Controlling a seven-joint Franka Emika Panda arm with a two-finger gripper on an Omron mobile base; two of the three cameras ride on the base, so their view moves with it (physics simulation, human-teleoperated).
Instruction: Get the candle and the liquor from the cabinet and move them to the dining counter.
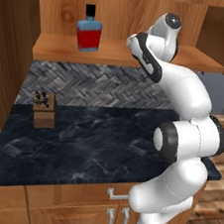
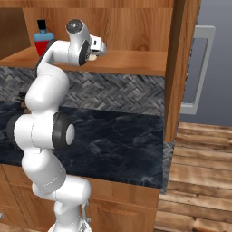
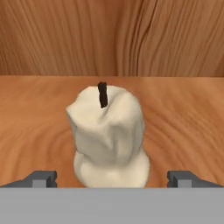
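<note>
The candle [image 3: 109,135], a stubby cream-white lump with a dark wick, stands upright on the wooden shelf of the cabinet [image 1: 62,48]. My gripper [image 3: 113,179] is open, with one finger tip on each side of the candle's base and not touching it. In the right base view the hand [image 2: 95,49] reaches onto the shelf. The liquor [image 1: 88,31], a red bottle with light blue shoulders and a black cap, stands further left on the same shelf, apart from the hand. My arm partly hides the liquor [image 2: 44,38] in the right base view. The dining counter is out of view.
Below the shelf runs a black counter [image 1: 89,146] backed by grey herringbone tiles [image 1: 97,84]. A brown knife block [image 1: 44,109] stands at its back left. The cabinet's side panel [image 2: 181,68] closes the shelf on the right, and wooden floor [image 2: 199,172] lies beyond.
</note>
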